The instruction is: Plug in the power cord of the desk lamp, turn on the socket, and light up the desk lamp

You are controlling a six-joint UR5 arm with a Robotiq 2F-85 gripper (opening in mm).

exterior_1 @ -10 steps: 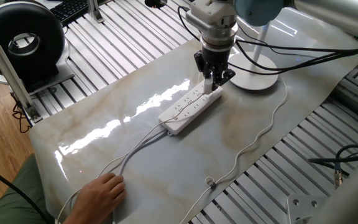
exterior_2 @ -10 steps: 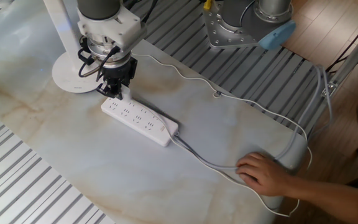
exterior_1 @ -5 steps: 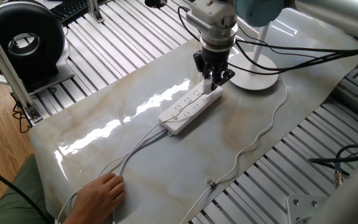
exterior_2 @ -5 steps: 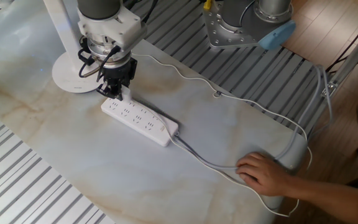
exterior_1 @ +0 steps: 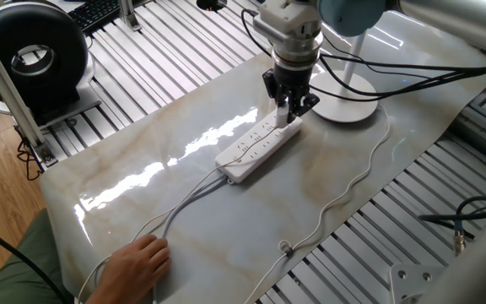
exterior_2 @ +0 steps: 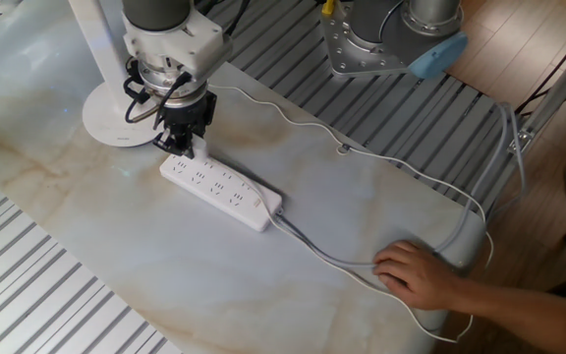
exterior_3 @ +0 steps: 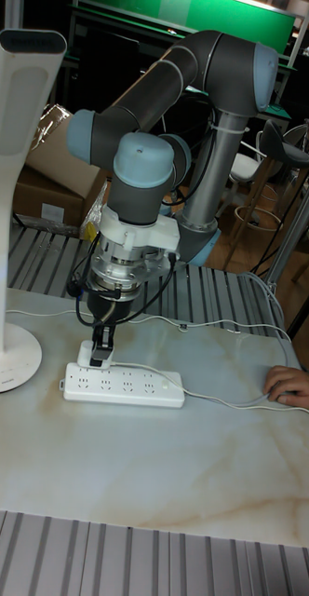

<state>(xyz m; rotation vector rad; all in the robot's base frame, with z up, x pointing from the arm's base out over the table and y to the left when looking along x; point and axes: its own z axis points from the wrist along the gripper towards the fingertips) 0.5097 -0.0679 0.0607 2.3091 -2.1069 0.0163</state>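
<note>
The socket (exterior_1: 256,148), a long white power strip, lies diagonally on the marble table, also seen in the other fixed view (exterior_2: 219,187) and the tall view (exterior_3: 127,385). My gripper (exterior_1: 288,115) stands upright over the strip's end nearest the desk lamp (exterior_1: 348,101), its black fingers shut on the small white plug of the power cord (exterior_1: 365,165). The plug (exterior_3: 87,353) sits right at that end of the socket (exterior_2: 190,150). From the lamp's round base (exterior_2: 111,116) the thin cord loops across the table (exterior_2: 293,120).
A person's hand (exterior_1: 142,257) rests on the cables near the table's corner (exterior_2: 416,275). The strip's grey cable (exterior_1: 184,203) runs to that hand. The lamp's tall head (exterior_3: 20,112) rises at the left of the tall view. A black round device (exterior_1: 32,55) stands off the table.
</note>
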